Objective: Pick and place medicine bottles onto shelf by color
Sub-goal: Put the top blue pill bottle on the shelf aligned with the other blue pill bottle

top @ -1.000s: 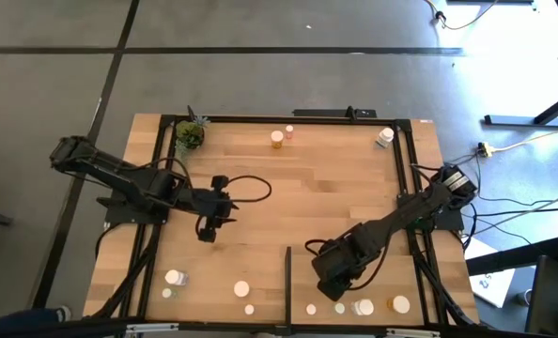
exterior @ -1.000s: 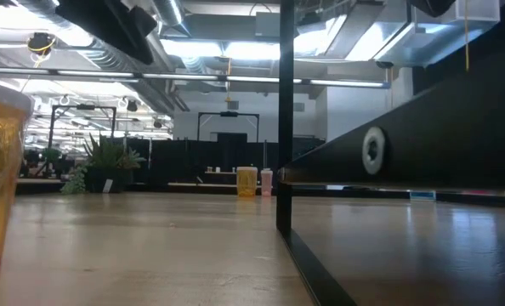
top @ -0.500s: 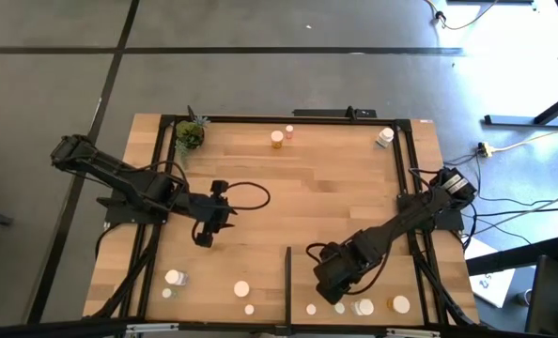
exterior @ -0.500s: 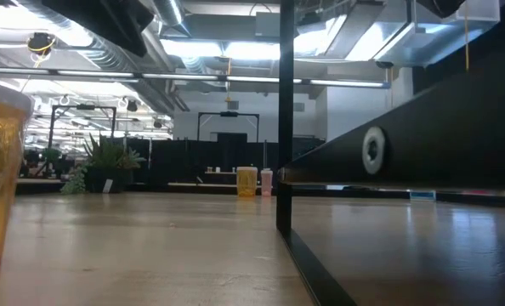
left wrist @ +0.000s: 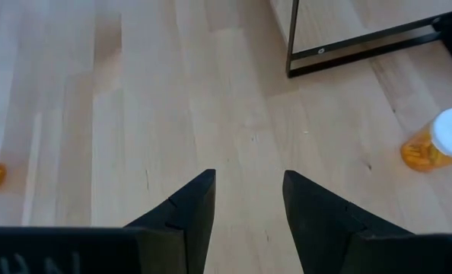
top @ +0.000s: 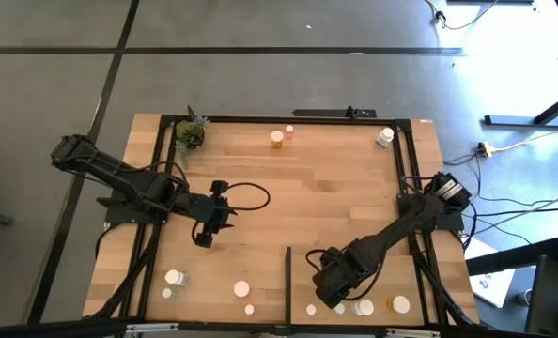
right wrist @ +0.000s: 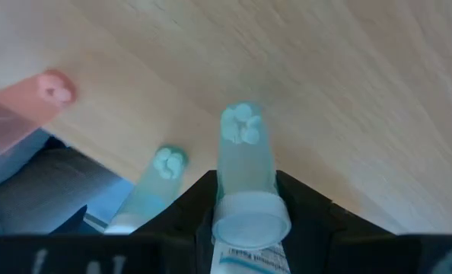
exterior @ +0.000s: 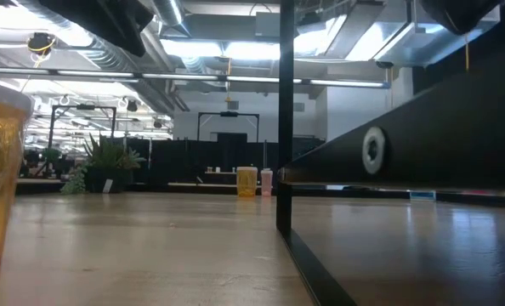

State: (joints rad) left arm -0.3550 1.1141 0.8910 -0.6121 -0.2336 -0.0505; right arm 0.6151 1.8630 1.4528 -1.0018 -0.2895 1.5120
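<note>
right gripper: squeezing a pale green bottle (white cap toward the camera), low over the shelf by the table's near edge
left gripper: fingers apart, holding nothing, over bare wood
other bottles: an orange bottle stands near the black strip; more, maybe two, sit at the far edge

1. A pale greenish body and a white cap are shown by the medicine bottle clamped between the black fingers of the right gripper.
2. An orange-amber body with a white cap is seen on the bottle beyond the black left gripper.
3. The tabletop is coloured light wood, streaked with grain and framed in black.
4. The shelf is light wood, edged by a black strip.
5. The potted plant is green.
</note>
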